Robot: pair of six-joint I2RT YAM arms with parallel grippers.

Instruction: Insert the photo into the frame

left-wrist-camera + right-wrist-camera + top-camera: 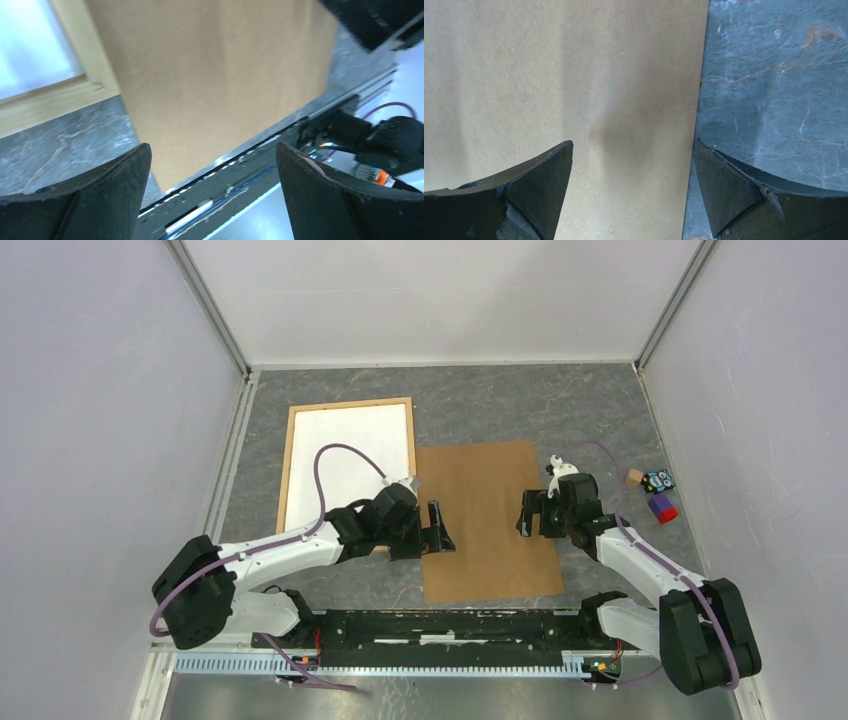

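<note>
Two wide-open claws hovered over a brown sheet. The table carried the frame at about 10 o'clock with a white panel filling it. The brown sheet lay at the centre, its left edge just beside the frame's right strip. You could not tell from any view whether the photo was this sheet, lay under it or lay face-down in the frame.

Your left gripper hung over the sheet's 9 o'clock edge and your right gripper over its 3 o'clock edge. Both had jaws spread with nothing between them. Had you closed there, you could have shoved the sheet into the frame and knocked that askew. A thin flat sheet on stone gives fingertips little to catch, so a slip or a crease seemed possible too. The small toys at 3 o'clock sat near the right arm, where a wide swing could have swept them.
</note>
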